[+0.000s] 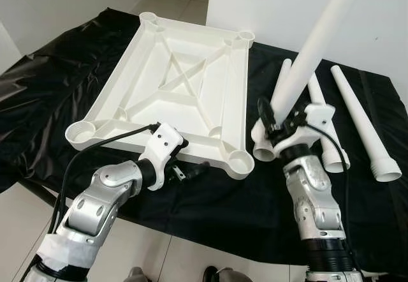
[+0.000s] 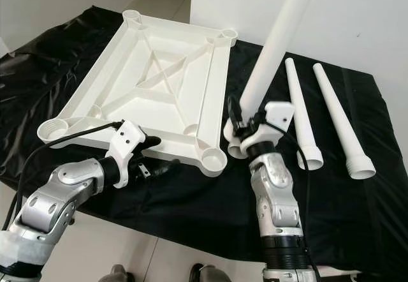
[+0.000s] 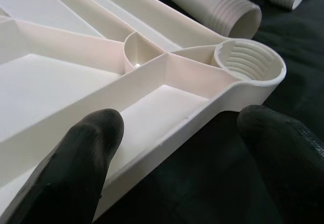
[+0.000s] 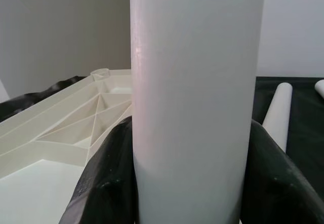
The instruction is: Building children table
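Two grippers at the near edge of an upturned white tabletop [image 1: 178,84].
The tabletop lies on a black sheet [image 1: 57,78]. The right gripper [image 1: 275,124], fingers clamped on a raised leg [image 1: 312,49], stands right of the near-right socket [image 3: 248,62], whose threads the left wrist view reveals. Three loose legs [image 1: 363,119] lie right. The left gripper [image 1: 185,164], fingers apart, straddles the near rim.

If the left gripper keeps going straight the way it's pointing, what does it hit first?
Probably the near edge rib of the upturned tabletop; the left gripper has open fingers straddling it, and the threaded corner socket lies just beyond.
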Robot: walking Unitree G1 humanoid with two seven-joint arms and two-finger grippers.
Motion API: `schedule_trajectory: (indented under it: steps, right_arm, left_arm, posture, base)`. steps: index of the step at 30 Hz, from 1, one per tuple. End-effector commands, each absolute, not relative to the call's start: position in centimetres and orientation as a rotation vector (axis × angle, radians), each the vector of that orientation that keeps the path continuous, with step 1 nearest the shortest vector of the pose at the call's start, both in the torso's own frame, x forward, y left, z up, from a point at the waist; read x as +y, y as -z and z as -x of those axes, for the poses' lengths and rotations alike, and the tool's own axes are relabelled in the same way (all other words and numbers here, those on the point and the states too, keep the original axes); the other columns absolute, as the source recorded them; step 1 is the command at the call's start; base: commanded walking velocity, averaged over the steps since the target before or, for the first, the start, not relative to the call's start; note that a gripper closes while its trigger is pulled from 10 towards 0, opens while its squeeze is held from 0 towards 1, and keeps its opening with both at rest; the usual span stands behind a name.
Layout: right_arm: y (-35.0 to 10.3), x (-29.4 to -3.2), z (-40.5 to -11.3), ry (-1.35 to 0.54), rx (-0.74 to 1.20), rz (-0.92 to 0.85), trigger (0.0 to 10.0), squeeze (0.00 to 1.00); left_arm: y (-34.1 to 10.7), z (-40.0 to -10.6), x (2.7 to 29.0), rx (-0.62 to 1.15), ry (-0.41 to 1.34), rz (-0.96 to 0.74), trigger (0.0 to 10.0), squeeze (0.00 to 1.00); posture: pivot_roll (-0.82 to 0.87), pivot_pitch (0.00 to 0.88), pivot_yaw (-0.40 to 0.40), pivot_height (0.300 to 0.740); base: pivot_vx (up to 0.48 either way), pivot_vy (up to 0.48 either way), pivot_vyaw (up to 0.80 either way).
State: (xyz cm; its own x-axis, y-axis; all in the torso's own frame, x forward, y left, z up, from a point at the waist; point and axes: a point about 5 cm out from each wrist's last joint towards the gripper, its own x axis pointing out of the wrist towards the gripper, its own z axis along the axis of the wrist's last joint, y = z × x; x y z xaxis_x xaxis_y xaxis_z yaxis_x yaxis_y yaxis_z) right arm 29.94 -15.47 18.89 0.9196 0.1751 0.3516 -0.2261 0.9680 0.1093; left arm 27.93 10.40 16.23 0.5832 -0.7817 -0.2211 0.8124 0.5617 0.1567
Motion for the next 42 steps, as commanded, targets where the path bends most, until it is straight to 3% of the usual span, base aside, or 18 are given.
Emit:
schedule_trajectory:
  steps: [1,13,29,30,31,32,33,39,40,41,42]
  right_arm:
    - [-19.0,-15.7,-29.8,-0.197,-0.349,-0.128,10.0,0.0]
    - [-19.2,-16.2,-29.5,-0.187,-0.355,-0.104,10.0,0.0]
    - [-19.4,-16.6,-29.7,-0.165,-0.368,-0.091,10.0,0.0]
    - [-19.4,-16.7,-29.7,-0.163,-0.371,-0.089,10.0,0.0]
    - [-19.5,-16.7,-29.8,-0.161,-0.373,-0.088,10.0,0.0]
    - [-19.5,-16.7,-29.8,-0.161,-0.373,-0.088,10.0,0.0]
    - [-19.5,-16.7,-29.8,-0.159,-0.375,-0.087,10.0,0.0]
    - [-19.6,-16.9,-29.9,-0.15,-0.38,-0.079,10.0,0.0]
    - [-19.7,-16.9,-29.9,-0.149,-0.382,-0.078,10.0,0.0]
    - [-19.7,-17.0,-29.9,-0.147,-0.384,-0.076,10.0,0.0]
    - [-19.7,-17.0,-29.9,-0.145,-0.386,-0.075,10.0,0.0]
  left_arm:
    - [-15.7,-28.2,10.1,0.146,0.978,-0.287,10.0,0.0]
    - [-14.9,-31.1,9.4,0.181,1.034,-0.419,10.0,0.0]
    - [-14.0,-31.2,8.4,0.223,1.19,-0.45,10.0,0.0]
    - [-14.0,-31.3,8.4,0.228,1.196,-0.46,0.0,0.0]
    - [-13.9,-31.5,8.4,0.236,1.196,-0.465,2.4,0.0]
    - [-13.9,-31.5,8.4,0.236,1.196,-0.465,2.4,0.0]
    - [-13.7,-31.7,8.4,0.244,1.199,-0.469,0.0,0.0]
    - [-13.4,-32.2,8.3,0.245,1.204,-0.481,0.3,0.0]
    - [-13.3,-32.3,8.3,0.25,1.194,-0.489,4.8,0.0]
    - [-13.2,-32.4,8.2,0.251,1.197,-0.496,10.0,0.0]
    - [-13.1,-32.4,8.1,0.251,1.199,-0.502,10.0,0.0]
  posture:
    - [0.06,0.091,-0.064,0.74]
    - [0.02,0.086,-0.035,0.74]
    - [0.02,0.075,-0.015,0.74]
    - [0.01,0.07,-0.01,0.74]
    - [0.01,0.068,-0.007,0.74]
    - [0.01,0.068,-0.007,0.74]
    - [0.01,0.066,-0.005,0.74]
    - [0.0,0.059,0.003,0.74]
    - [0.0,0.056,0.006,0.74]
    - [0.0,0.055,0.008,0.74]
    - [0.0,0.055,0.008,0.74]
  base:
    - [0.0,0.0,0.0]
    - [0.0,0.0,0.0]
    - [0.0,0.0,0.0]
    - [0.0,0.0,0.0]
    - [0.0,0.0,0.0]
    - [0.0,0.0,0.0]
    - [0.0,0.0,0.0]
    - [0.0,0.0,0.0]
    - [0.0,0.0,0.0]
    - [0.0,0.0,0.0]
    - [0.0,0.0,0.0]
